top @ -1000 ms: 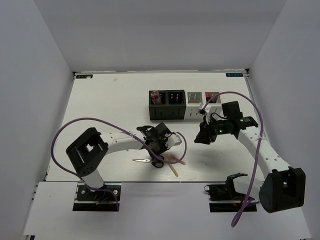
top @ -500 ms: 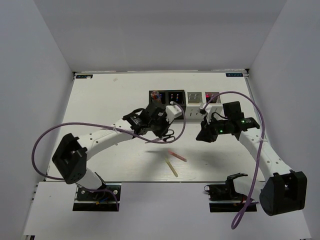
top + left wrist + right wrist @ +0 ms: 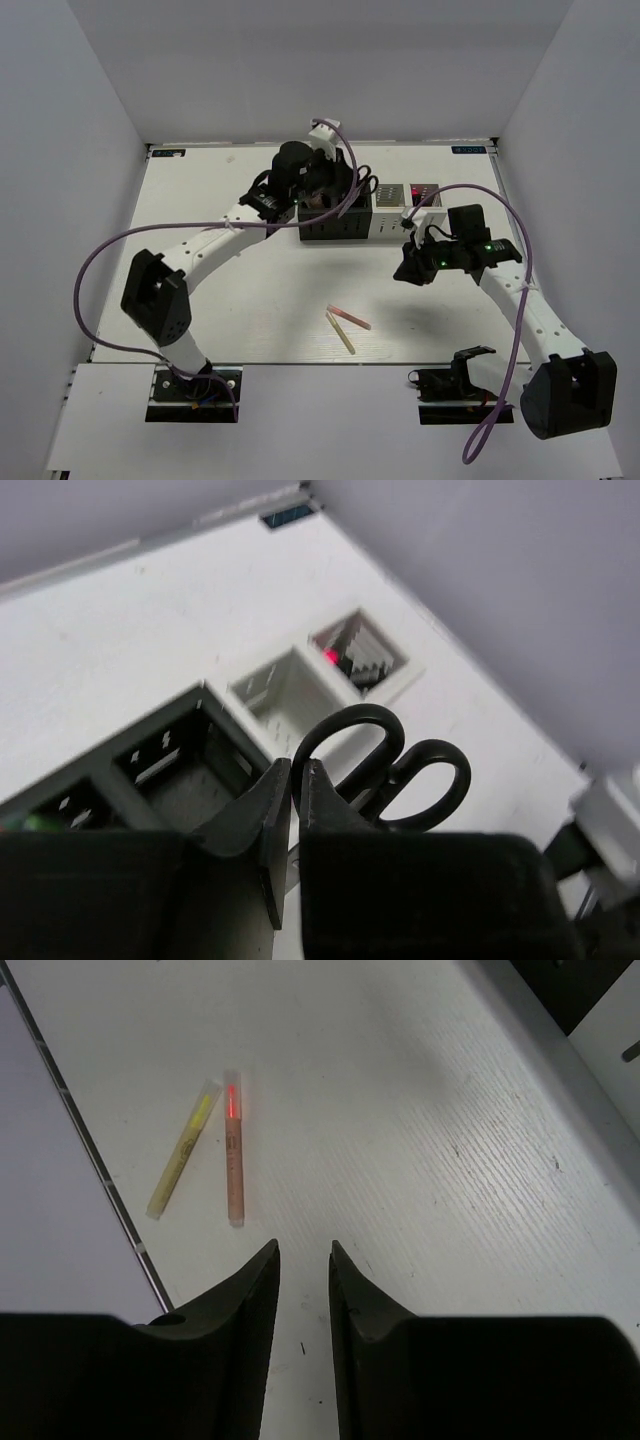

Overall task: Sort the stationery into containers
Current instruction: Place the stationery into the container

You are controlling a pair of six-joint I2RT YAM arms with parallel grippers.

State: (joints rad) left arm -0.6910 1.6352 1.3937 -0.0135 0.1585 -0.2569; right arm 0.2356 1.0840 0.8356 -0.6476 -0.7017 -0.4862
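**Inspector:** Status, from the bench (image 3: 200,250) down?

**Assessor:** The row of bins (image 3: 388,228) stands at the far side. The left tool (image 3: 293,780) hangs over its middle, clenched on the scissors (image 3: 385,770). I judge this the drop-off step.

**Inspector:** Next move?

**Assessor:** Centre over one bin, then release. The right tool (image 3: 303,1255) is slightly parted and empty above the pink stick (image 3: 233,1150) and tan stick (image 3: 185,1150), which lie close together on the bench.

Left arm (image 3: 200,245): was stretched forward; left gripper (image 3: 293,770) was pinched on scissors (image 3: 395,765). Right gripper (image 3: 303,1248): jaws were narrowly parted.
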